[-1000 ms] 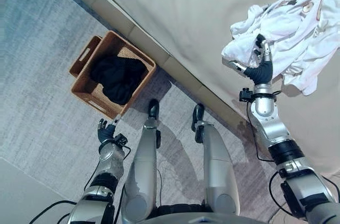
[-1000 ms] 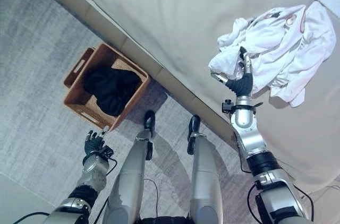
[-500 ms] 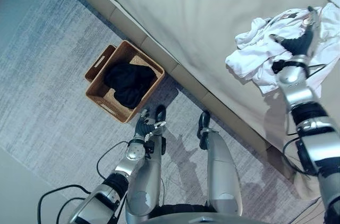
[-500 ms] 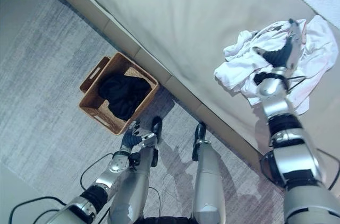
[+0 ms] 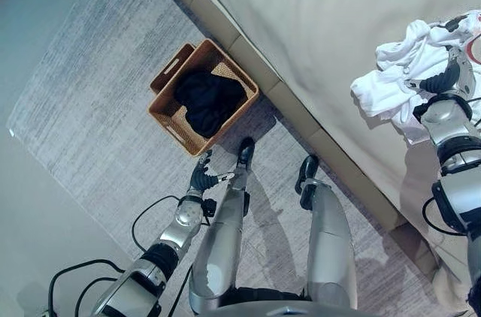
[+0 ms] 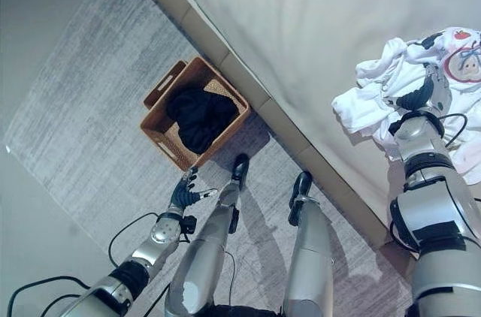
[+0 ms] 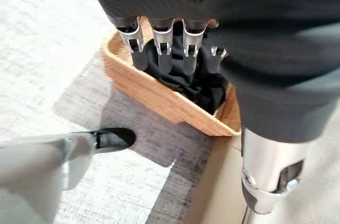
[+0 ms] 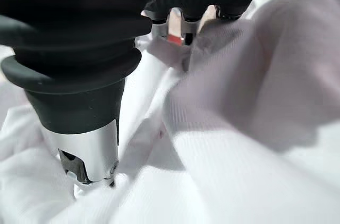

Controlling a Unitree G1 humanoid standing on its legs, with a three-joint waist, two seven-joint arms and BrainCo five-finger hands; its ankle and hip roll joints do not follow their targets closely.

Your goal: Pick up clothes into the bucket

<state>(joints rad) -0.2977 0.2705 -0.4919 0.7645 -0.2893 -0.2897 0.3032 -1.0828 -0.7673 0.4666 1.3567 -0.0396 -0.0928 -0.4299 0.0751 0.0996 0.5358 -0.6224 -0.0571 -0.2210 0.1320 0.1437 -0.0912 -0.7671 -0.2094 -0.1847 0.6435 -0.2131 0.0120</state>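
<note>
White clothes [image 6: 391,92] heaped on the beige bed [image 5: 316,24], bunched into thick folds round the right robot hand [image 6: 425,90]. Right robot hand plunged into the heap from the near side, dark cover up, thumb standing in the cloth beside it; fingers [image 8: 183,30] buried among the folds in the right wrist view, so no telling whether curled or straight. A patch with a small printed picture [image 6: 467,61] just beyond that robot hand, on the far edge of the heap.

Well apart from that robot hand, down on the grey carpet [image 5: 98,107]: a woven brown basket [image 5: 167,113], set against the bed's base. Inside, a black garment [image 5: 209,99] crumpled and filling most of the hollow, reaching up to the rim on one side. A second, flatter woven piece [image 5: 171,67] tucked against the basket's far wall.

Left robot hand [image 5: 201,179] low over the carpet, just short of the basket's near corner, not touching it. Fingers [image 7: 137,43] straight and spread in a row, pointing towards the basket and the black garment, holding nothing; thumb off to one side.
</note>
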